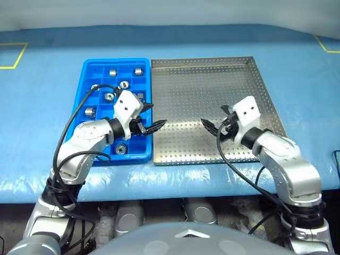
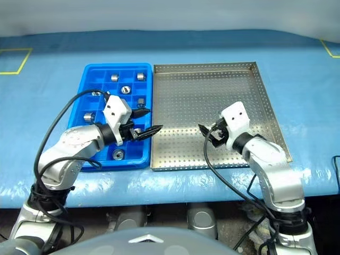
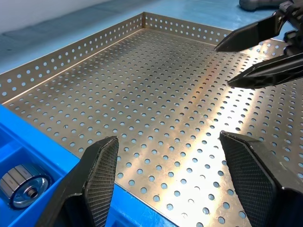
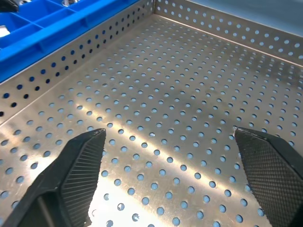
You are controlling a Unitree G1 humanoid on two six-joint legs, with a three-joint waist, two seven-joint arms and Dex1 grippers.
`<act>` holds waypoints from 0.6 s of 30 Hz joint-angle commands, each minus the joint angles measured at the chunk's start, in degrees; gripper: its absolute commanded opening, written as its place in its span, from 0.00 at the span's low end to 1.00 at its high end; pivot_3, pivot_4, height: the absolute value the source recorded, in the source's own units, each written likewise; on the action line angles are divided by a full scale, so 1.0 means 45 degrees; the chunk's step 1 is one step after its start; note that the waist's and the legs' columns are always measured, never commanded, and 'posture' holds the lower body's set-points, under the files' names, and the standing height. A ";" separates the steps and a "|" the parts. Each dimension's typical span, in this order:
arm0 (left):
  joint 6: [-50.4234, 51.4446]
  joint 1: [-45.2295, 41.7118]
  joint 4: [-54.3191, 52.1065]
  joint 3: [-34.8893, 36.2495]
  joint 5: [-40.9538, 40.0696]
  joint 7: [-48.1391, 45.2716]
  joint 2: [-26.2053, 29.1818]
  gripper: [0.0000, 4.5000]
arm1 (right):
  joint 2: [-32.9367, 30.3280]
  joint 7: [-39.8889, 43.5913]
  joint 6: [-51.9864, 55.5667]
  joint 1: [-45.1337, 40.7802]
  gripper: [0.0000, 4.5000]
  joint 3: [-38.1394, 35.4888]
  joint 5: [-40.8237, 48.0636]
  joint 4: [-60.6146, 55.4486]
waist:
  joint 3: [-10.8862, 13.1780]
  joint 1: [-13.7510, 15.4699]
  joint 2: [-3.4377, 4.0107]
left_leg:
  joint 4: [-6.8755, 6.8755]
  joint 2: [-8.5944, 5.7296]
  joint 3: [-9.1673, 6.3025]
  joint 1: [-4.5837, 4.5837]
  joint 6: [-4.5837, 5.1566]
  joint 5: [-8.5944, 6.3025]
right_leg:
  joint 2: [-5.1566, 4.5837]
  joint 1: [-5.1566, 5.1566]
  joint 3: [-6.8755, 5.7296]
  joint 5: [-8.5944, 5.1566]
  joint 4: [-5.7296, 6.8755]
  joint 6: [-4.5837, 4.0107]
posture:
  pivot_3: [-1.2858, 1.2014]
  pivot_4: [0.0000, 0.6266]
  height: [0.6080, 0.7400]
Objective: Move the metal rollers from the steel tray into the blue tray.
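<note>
Spread wide, nothing held: left gripper and right gripper over steel tray; metal rollers (apparently nine) in blue tray.

Blue tray and steel tray: side by side on the table, long edges touching, blue tray to the left. Metal rollers: in separate compartments of the blue tray (several in the far rows, one in the near row). Left gripper: above the trays' shared edge. Right gripper: over the steel tray's near half.
</note>
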 commanded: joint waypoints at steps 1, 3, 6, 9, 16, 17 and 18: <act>-0.0451 -0.0284 0.0114 0.0518 0.0111 -0.0285 0.0368 0.82 | 0.0551 -0.0506 -0.0442 -0.0277 1.00 -0.0833 0.0483 -0.0580 | 0.0000 -0.0105 0.0000 | 0.0011 0.0000 0.0000 0.0000 0.0000 0.0001 | 0.0001 0.0002 0.0002 0.0002 0.0006 0.0003 | 0.47 0.24 1.00; -0.0499 -0.0429 0.0213 0.0689 0.0097 -0.0316 0.0429 0.82 | 0.0237 -0.0365 -0.0576 -0.0187 1.00 -0.0550 0.0238 -0.0570 | 0.0000 -0.0129 0.0000 | 0.0036 -0.0002 0.0003 -0.0005 0.0000 0.0001 | 0.0002 0.0005 0.0009 0.0011 0.0012 0.0017 | 0.47 0.24 1.00; -0.0508 -0.0598 0.0188 0.0684 0.0087 -0.0260 0.0385 0.82 | 0.0185 -0.0422 -0.0701 -0.0069 1.00 -0.0209 0.0124 -0.0467 | 0.0000 -0.0117 0.0000 | 0.0053 -0.0014 0.0012 -0.0010 0.0000 0.0001 | -0.0013 0.0013 0.0014 0.0015 0.0008 0.0023 | 0.47 0.24 1.00; -0.0509 -0.0533 0.0082 0.0549 0.0127 -0.0232 0.0297 0.82 | 0.0267 -0.0692 -0.0729 -0.0114 1.00 -0.0061 0.0005 -0.0289 | 0.0000 -0.0120 0.0000 | 0.0046 -0.0015 0.0019 -0.0014 0.0000 0.0000 | -0.0017 0.0011 0.0020 0.0015 0.0001 0.0024 | 0.47 0.24 1.00; -0.0492 -0.0424 -0.0001 0.0491 0.0267 -0.0058 0.0158 0.82 | 0.0241 -0.0669 -0.0819 -0.0181 1.00 0.0260 -0.0004 -0.0042 | 0.0000 -0.0105 0.0000 | 0.0038 -0.0014 0.0014 -0.0017 0.0000 -0.0001 | -0.0015 0.0006 0.0018 0.0013 0.0000 0.0021 | 0.48 0.24 1.00; -0.0471 -0.0411 -0.0026 0.0510 0.0248 -0.0026 0.0130 0.82 | 0.0247 -0.0682 -0.0822 -0.0186 1.00 0.0261 0.0002 -0.0016 | 0.0000 -0.0099 0.0000 | 0.0039 -0.0014 0.0014 -0.0015 0.0000 0.0000 | -0.0015 0.0007 0.0018 0.0013 0.0001 0.0021 | 0.48 0.24 1.00; -0.0435 -0.0393 -0.0083 0.0528 0.0204 0.0004 0.0104 0.82 | 0.0242 -0.0677 -0.0837 -0.0184 1.00 0.0258 0.0014 -0.0004 | 0.0000 -0.0089 0.0000 | 0.0040 -0.0014 0.0014 -0.0014 0.0000 0.0000 | -0.0015 0.0008 0.0018 0.0013 0.0002 0.0022 | 0.49 0.24 1.00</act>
